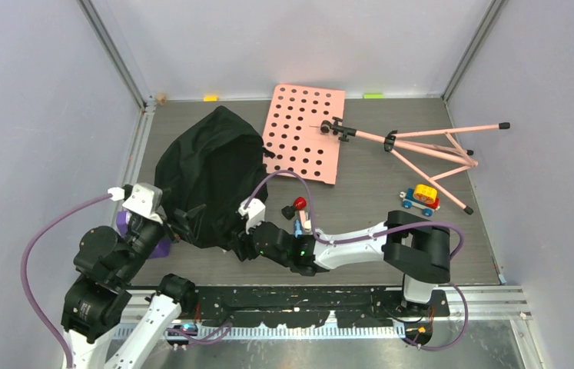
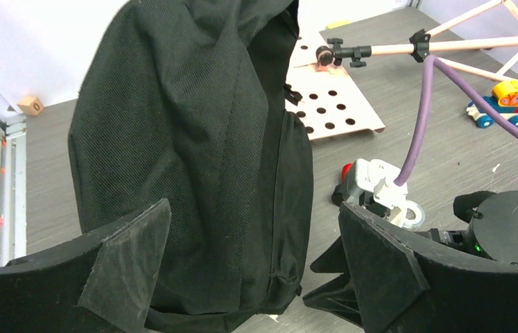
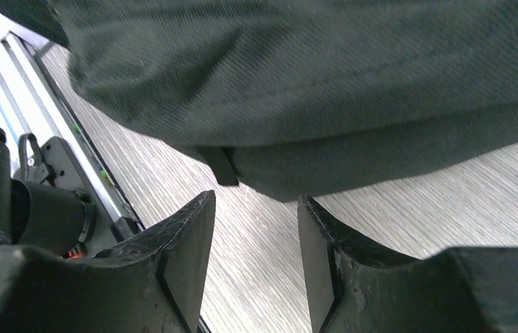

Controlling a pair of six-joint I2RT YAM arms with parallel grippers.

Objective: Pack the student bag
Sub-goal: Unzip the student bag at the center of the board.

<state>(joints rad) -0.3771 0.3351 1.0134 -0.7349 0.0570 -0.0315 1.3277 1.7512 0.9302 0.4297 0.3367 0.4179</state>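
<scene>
While student bag (image 1: 207,173) rests on table (image 1: 368,204) | left hand (image 2: 254,210) wide open, empty | right hand (image 3: 256,201) part-open, empty

The student bag (image 1: 208,173) lies on the table (image 1: 376,184), left of centre. Just right of it, toward the back, lies a perforated board (image 1: 303,138). A folding stand (image 1: 429,146) stretches rightward from the board, its head over the board's right edge. A toy car (image 1: 420,200) sits in front of the stand's legs. A small cube (image 1: 161,98) rests in the far left corner, behind the bag. The left gripper (image 2: 254,207) is at the bag's near left side, and the right gripper (image 3: 256,198) is at its near right edge, low over the table.
</scene>
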